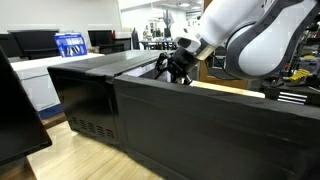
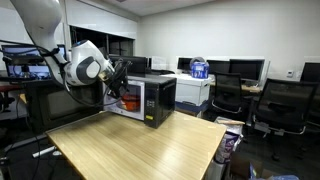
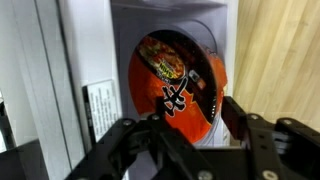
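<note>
Office tabletop (image 2: 130, 145), microwave (image 2: 152, 98) open — noodle bowl (image 3: 175, 85) inside looks light, crushable; take its rim sides — fingers (image 3: 236, 112) parted, not clamping.

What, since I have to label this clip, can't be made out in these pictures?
Wrist view: the noodle bowl has its lower rim hidden behind the gripper, and its lid print is blurred.
Wrist view: the sticker has print too small to read.
Exterior view: the blue thing on the far desk is too small to identify.
</note>
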Tool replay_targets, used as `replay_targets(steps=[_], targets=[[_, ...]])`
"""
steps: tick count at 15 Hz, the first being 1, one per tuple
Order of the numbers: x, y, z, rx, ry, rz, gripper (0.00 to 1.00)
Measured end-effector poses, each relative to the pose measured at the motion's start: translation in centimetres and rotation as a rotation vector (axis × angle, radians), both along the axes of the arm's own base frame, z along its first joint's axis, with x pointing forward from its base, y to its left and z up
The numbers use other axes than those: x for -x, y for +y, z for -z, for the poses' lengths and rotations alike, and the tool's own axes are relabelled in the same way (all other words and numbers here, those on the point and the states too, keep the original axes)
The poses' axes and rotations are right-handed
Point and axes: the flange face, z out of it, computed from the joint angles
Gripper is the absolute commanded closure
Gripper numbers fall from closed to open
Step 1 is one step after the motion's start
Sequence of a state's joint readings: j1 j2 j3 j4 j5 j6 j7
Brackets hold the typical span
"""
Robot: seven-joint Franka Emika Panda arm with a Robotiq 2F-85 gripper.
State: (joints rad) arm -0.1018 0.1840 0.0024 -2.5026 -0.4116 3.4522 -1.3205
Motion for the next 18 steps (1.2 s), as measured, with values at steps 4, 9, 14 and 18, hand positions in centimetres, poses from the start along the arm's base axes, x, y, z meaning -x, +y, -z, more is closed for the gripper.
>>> replay_targets(steps=[4, 9, 14, 18], targets=[[0.1, -1.2, 0.6, -0.004, 0.012, 0.018, 0.0], [0.6, -2.5, 1.9, -0.006, 0.05, 0.046, 0.0], [1.1, -2.9, 3.1, 0.005, 0.181, 0.108, 0.0], [0.5, -4.3, 0.6, -0.021, 0.243, 0.272, 0.0]])
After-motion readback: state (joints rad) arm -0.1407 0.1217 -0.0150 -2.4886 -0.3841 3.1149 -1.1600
